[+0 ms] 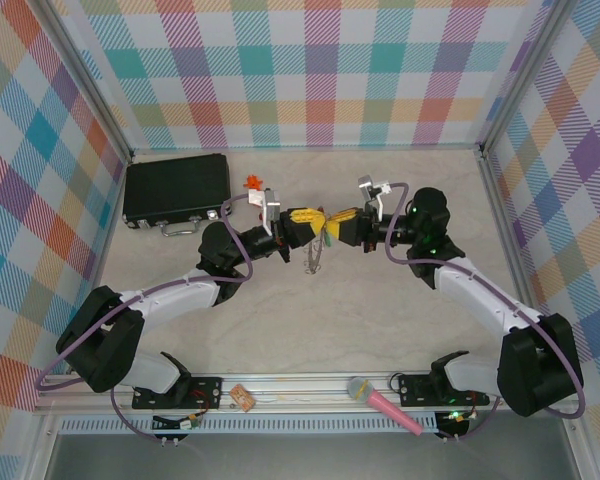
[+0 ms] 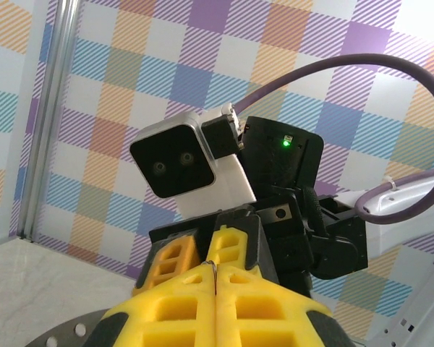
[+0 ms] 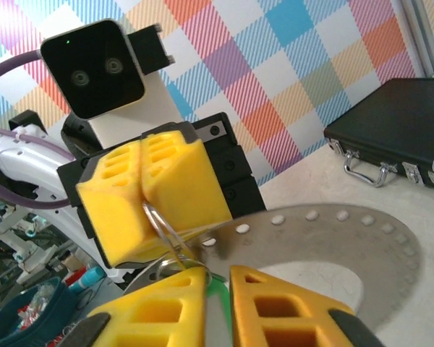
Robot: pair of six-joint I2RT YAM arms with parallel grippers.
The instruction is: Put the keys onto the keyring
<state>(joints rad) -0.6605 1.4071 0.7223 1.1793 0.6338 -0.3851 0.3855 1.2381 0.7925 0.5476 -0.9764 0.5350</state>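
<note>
At the table's middle my left gripper (image 1: pixel 316 219) and right gripper (image 1: pixel 334 223) meet tip to tip, raised off the surface. The left gripper (image 2: pixel 215 273) is shut on a thin wire loop (image 3: pixel 159 223) of the keyring. The keyring's large flat silver ring (image 3: pixel 325 238) (image 1: pixel 313 258), pierced with small holes, hangs below the grippers. My right gripper (image 3: pixel 218 280) is slightly open around the key, whose green head (image 3: pixel 218 295) shows between the yellow pads and as a green speck (image 1: pixel 329 233) from above. The key's blade is hidden; it touches the wire loop at the left gripper's pads (image 3: pixel 173 181).
A black case (image 1: pixel 176 190) lies at the back left, with an orange toy piece (image 1: pixel 252 182) beside it. A pink microphone (image 1: pixel 385 404) and a small tan object (image 1: pixel 242 397) rest on the front rail. Plaid walls close in three sides.
</note>
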